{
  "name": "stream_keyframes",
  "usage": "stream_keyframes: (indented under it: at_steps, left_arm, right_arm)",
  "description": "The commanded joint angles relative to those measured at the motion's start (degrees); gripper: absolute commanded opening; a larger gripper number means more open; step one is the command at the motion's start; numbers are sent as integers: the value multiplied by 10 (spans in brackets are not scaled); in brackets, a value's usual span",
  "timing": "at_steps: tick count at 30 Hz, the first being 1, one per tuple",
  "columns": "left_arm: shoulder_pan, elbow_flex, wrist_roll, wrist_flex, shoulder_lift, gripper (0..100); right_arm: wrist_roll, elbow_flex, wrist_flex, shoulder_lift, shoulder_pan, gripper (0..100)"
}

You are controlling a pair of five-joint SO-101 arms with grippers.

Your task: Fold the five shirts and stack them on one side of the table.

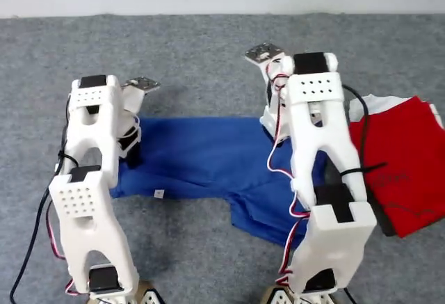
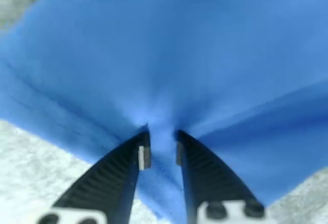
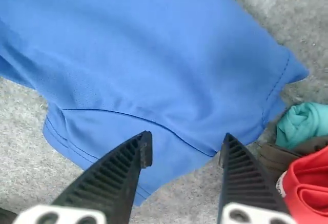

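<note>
Blue cloth pinched at one end only

Blue shirt (image 1: pixel 201 158) lies spread across the middle of the grey table (image 1: pixel 208 46), partly flattened, with a rumpled flap trailing from its near edge toward the arm bases. The left gripper (image 2: pixel 160 152) sits at the shirt's left edge, its jaws nearly closed on a thin raised ridge of the fabric. The right gripper (image 3: pixel 187 149) hovers over the shirt's opposite edge with its jaws wide apart and nothing between them.

The risk, as I judge it, is a lopsided pull. If the left side lifts before the right has a hold, the shirt would likely drag and bunch rather than fold. That narrow pinch could also slip out (it holds little cloth). Just beyond the shirt's right edge lie a red shirt (image 1: pixel 407 172) and a teal garment (image 3: pixel 302 124); a closing right jaw that strays that way might snag them and upset the pile
</note>
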Motion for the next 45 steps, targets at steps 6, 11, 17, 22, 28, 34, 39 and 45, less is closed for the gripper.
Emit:
stream_keyframes:
  at_steps: [6,11,17,22,28,34,39,45]
  left_arm:
    - [12,-65,-7,35,-41,98]
    - [48,15,-7,35,-120,98]
    - [120,208,-11,35,-251,95]
    - [207,403,-38,4,-331,94]
    - [287,605,-37,-197,-350,94]
    - [310,653,35,-284,-350,95]
    - [316,671,63,-301,-349,94]
    - [325,709,63,-291,-344,94]
  right_arm:
    - [-4,4,25,-38,-3,220]
    - [-3,92,25,-80,-2,220]
    - [-1,211,22,-240,39,220]
    - [1,293,-2,-378,188,220]
    - [36,482,-93,-509,342,220]
    - [38,636,-176,-604,422,220]
    - [78,716,-175,-652,424,220]
    - [81,777,-175,-703,425,220]
